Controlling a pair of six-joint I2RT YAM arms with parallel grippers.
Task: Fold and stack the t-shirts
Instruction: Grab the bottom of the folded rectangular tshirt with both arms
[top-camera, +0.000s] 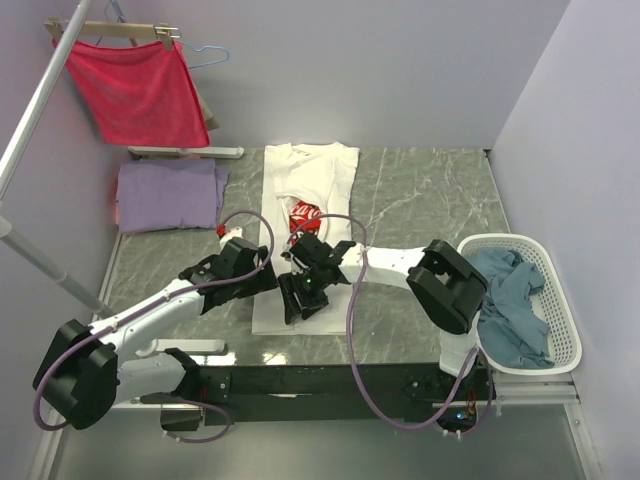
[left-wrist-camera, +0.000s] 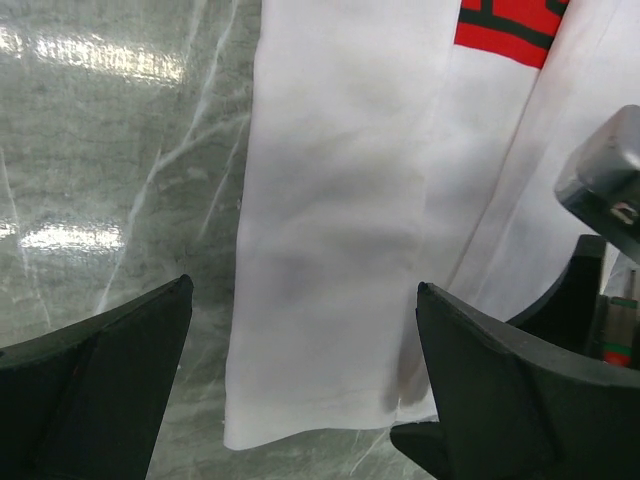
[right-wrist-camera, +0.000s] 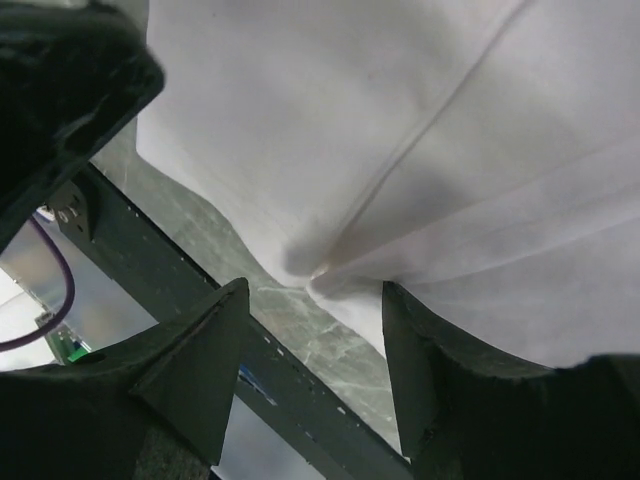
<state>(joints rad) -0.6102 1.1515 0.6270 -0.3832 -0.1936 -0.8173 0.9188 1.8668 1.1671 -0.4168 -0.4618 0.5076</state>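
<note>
Top external view is showing the lavender t-shirt (top-camera: 168, 195) lying folded on the table (top-camera: 430, 200), beyond the left pincer (top-camera: 266, 281) and off to its left, well apart from it. That pincer is hanging released, its jaws spread wide, over the left edge of the white t-shirt (top-camera: 308, 185), which is lying lengthwise down the middle of the table. In the left wrist view the left pincer (left-wrist-camera: 305, 300) is straddling the shirt's folded left side close to its near corner. The fabric is lying flat under the gap, bare marble is showing beside the left finger, and the red print (left-wrist-camera: 500, 30) is peeking in ahead of the right finger. Just to the right, the right pincer (top-camera: 297, 300) is pointing down at the shirt's near hem. In the right wrist view the right pincer (right-wrist-camera: 312, 290) is standing released, jaws apart, with a puckered fold of white cloth sitting just ahead of the gap and nothing clamped. Far off to that pincer's right, the grey-blue t-shirt (top-camera: 505, 300) is lying crumpled inside the basket (top-camera: 566, 310).
</note>
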